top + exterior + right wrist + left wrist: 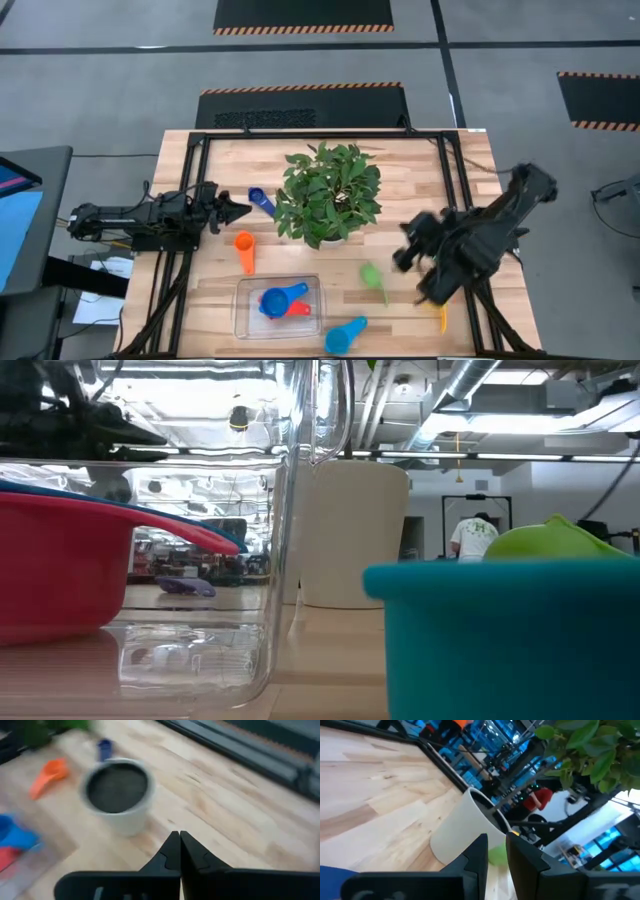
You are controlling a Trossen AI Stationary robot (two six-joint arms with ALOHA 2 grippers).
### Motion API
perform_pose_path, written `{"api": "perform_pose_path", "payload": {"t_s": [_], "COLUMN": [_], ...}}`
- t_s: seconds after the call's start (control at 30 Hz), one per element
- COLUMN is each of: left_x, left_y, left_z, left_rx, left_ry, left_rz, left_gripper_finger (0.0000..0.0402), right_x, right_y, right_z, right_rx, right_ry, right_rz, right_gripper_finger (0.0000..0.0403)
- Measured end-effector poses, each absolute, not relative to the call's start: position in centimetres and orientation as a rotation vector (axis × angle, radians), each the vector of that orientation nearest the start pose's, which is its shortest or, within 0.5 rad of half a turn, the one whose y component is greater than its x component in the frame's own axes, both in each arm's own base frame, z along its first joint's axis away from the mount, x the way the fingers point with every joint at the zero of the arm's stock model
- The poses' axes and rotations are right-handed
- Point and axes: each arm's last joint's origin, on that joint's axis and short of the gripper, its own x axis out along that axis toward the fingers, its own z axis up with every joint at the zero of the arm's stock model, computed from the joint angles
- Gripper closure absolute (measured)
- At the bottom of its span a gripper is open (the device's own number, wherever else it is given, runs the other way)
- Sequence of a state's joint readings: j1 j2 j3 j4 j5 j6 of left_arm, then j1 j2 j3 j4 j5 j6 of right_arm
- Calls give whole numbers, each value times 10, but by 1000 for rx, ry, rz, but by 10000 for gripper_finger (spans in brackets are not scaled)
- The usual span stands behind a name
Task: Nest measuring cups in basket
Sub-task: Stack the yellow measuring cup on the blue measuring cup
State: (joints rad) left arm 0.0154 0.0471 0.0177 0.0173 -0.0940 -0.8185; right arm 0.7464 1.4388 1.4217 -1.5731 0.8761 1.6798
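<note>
The right gripper point(179, 836) has its jaws pressed together with nothing between them, raised over the right side of the desk point(200, 290), near the green cup point(372, 276) and the yellow cup point(442, 319) that lie on the wood. Its wrist camera looks down at the white pot point(119, 795) of the plant.

The left gripper point(496, 844) waits at the desk's left edge. Its jaws stand only a narrow gap apart and hold nothing; they point toward the same white pot point(465, 827), with the dark blue cup point(260, 199) just ahead on the desk.

The potted plant point(328, 192) sits mid-desk. The orange cup point(244, 248) lies in front of the left arm. The clear basket point(313, 292) sits at the near edge with the blue cup point(280, 299) resting on the red cup point(299, 310) inside it. The light blue cup point(343, 336) lies just outside the basket's right corner.
</note>
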Motion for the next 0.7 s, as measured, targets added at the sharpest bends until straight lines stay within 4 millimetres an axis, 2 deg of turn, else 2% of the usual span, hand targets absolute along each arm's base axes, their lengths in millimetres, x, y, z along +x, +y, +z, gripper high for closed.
{"api": "perform_pose_path", "payload": {"t_s": [0.13, 0.27, 0.4, 0.57, 0.7], "left_x": [99, 99, 99, 99, 99], "left_y": [5, 7, 8, 9, 9], "left_z": [168, 169, 169, 170, 170], "left_rx": [-788, -767, -765, -764, -764], "left_ry": [-51, -77, -106, -113, -113], "left_rz": [142, 191, 242, 257, 257], "left_gripper_finger": [343, 343, 343, 343, 343], "right_x": [148, 132, 129, 130, 137], "right_y": [116, 111, 114, 121, 127], "right_z": [304, 279, 255, 221, 213], "right_rx": [554, 670, 708, 733, 784], "right_ry": [684, 704, 732, 852, 892], "right_rz": [-920, -895, -849, -856, -861], "right_gripper_finger": [385, 379, 377, 377, 377]}}
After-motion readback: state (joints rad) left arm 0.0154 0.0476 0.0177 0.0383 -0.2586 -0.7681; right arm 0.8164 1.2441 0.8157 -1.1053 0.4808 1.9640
